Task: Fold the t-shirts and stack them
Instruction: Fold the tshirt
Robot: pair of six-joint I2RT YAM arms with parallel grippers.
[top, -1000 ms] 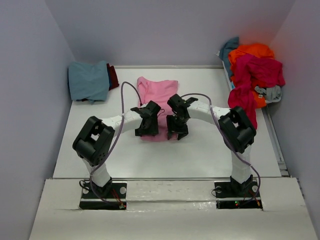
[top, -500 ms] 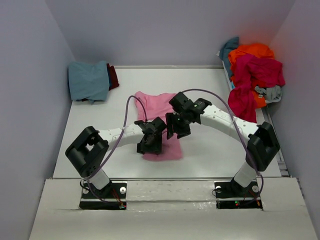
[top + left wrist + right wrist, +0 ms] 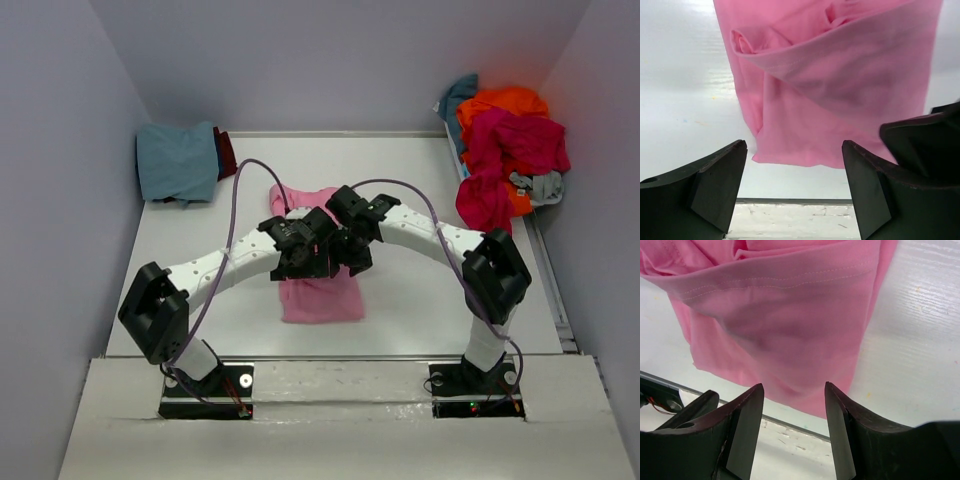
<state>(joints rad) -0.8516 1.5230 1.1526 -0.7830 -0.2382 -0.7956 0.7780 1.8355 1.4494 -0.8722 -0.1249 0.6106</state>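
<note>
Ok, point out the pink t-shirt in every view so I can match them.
Top external: the pink t-shirt lies in the middle of the picture.
Left wrist: it fills the upper middle and right.
Right wrist: it fills the upper left and middle.
Shared landmark: the table's near edge, just past the hem.

light: bright, even, from above | shadows: soft grey patch on pink t-shirt (image 3: 775,345) | glare: mild on table (image 3: 920,340) | focus: overhead sharp, wrist foregrounds soft

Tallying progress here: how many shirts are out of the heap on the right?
3: the pink shirt mid-table, and a blue shirt on a dark red shirt at far left. More may hide underneath.
</note>
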